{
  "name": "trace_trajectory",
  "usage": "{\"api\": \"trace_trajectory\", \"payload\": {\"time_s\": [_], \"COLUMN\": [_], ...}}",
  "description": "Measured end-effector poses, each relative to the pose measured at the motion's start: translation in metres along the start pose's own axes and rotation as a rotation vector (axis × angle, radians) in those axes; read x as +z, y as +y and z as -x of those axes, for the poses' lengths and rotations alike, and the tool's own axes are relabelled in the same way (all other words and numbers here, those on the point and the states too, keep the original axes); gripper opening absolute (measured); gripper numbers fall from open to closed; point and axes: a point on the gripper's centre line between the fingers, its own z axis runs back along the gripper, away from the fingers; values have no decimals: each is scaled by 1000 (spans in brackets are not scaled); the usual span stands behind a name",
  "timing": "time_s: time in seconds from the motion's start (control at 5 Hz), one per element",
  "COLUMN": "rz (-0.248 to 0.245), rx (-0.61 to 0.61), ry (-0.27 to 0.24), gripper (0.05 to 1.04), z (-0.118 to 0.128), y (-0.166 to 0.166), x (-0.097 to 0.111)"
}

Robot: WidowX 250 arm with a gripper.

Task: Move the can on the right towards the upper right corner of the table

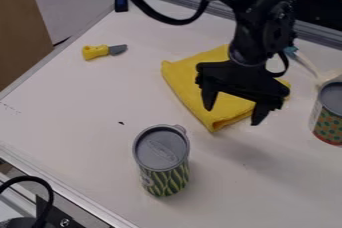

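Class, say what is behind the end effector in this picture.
Behind the end effector is a yellow cloth. Some of the cloth is covered, so that part cannot be seen.

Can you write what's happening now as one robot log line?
pincer: open, empty | right can: upright, not held | left can: upright | yellow cloth: on table | toy knife: lying flat

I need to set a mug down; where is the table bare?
Bare table lies between the toy knife and striped can, and below the right-hand can. It's crowded upper right, where the open jaws hang over the yellow cloth.
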Motion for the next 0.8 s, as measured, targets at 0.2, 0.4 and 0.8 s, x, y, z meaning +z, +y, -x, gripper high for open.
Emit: {"api": "trace_trajectory", "payload": {"time_s": [0.2, 0.4, 0.8], "rz": [60, 58, 55], "rx": [23, 104, 211], "ry": [39, 6, -61], "gripper": [999, 999, 999], "z": [-15, -34, -73], "y": [18, 40, 60], "x": [3, 7, -2]}}
